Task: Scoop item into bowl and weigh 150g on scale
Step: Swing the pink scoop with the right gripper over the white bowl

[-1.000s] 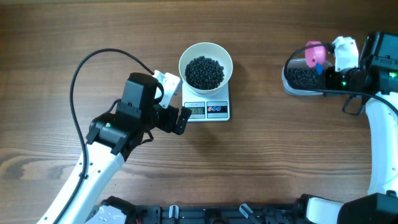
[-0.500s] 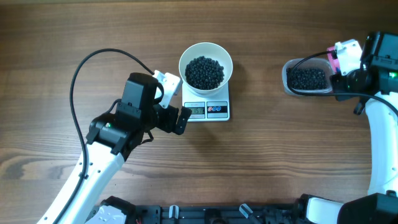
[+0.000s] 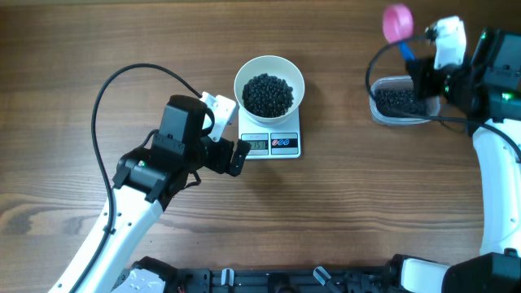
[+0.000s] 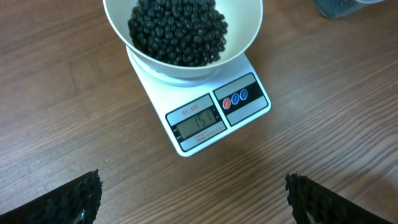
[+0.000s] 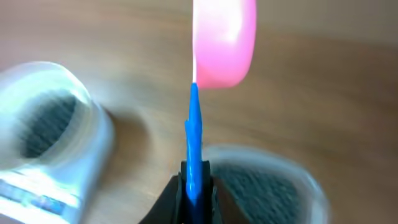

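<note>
- Worktop (image 3: 81,49): bowl (image 3: 241,73) sits on scale (image 3: 293,137), centre; tub (image 3: 396,104) far right.
- Left gripper (image 3: 229,133): released, empty, just left of scale; nearer arm.
- Right gripper (image 3: 417,63): clenched on scoop (image 3: 397,22) handle, well right of bowl, handle running rearward.
- Beans (image 3: 269,94): heaped in bowl.

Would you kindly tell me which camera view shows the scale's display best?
The left wrist view: the scale sits mid-frame, its display large and facing the camera. Overhead shows the display tiny, digits unreadable. The right wrist view gives at most a blurred white shape at its left edge.
</note>
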Robot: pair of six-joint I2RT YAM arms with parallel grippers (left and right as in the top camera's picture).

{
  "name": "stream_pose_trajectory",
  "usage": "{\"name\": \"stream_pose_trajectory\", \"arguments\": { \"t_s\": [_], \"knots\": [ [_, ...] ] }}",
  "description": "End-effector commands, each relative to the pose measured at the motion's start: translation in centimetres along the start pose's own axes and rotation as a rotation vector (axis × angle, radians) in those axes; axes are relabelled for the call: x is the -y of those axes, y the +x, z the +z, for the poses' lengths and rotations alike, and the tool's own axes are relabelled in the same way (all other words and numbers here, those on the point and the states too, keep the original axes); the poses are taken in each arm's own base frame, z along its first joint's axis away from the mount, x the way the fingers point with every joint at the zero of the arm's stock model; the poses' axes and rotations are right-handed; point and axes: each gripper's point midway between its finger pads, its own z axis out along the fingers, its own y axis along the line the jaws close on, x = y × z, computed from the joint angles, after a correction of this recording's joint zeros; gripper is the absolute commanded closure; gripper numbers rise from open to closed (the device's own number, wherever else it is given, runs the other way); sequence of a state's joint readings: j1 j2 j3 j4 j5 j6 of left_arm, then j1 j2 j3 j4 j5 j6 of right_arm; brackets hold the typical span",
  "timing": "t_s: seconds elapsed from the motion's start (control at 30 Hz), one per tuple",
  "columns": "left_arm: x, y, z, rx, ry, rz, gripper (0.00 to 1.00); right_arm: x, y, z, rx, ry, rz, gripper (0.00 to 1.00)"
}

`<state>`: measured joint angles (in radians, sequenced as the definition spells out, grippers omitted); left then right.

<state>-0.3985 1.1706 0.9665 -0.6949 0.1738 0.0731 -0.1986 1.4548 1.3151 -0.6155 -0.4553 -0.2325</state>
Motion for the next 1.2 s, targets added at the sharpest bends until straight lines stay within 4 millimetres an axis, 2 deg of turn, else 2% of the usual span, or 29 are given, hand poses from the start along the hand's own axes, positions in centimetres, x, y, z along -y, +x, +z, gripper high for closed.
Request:
{"name": "stream_pose_trajectory", "arguments": {
  "t_s": [0.0,0.13,0.33,0.4,0.57,0.7,0.97,1.17],
  "knots": [
    [0.4,0.2,0.2,-0.006,0.019,0.004,0.0,-4.5,-2.7,0.2,0.083,-0.303,0.252,0.96],
    [0.4,0.2,0.2,-0.006,0.019,0.005,0.0,-6.4,-3.6,0.7,0.108,-0.393,0.216,0.96],
    [0.4,0.2,0.2,-0.006,0.019,0.004,0.0,-10.3,-3.2,1.8,0.095,-0.455,0.045,0.96],
    [0.4,0.2,0.2,-0.006,0.019,0.004,0.0,-11.8,-2.9,2.5,0.085,-0.452,-0.044,0.96],
    [0.4,0.2,0.2,-0.006,0.019,0.004,0.0,-13.6,-1.3,4.7,0.025,-0.391,-0.159,0.96],
    [0.4,0.2,0.2,-0.006,0.019,0.004,0.0,-16.2,0.2,5.8,-0.01,-0.437,-0.288,0.96],
    [0.4,0.2,0.2,-0.006,0.019,0.004,0.0,-17.3,2.8,8.0,-0.1,-0.378,-0.404,0.96],
    [0.4,0.2,0.2,-0.006,0.019,0.005,0.0,-17.8,3.9,9.2,-0.14,-0.357,-0.441,0.96]
  ]
}}
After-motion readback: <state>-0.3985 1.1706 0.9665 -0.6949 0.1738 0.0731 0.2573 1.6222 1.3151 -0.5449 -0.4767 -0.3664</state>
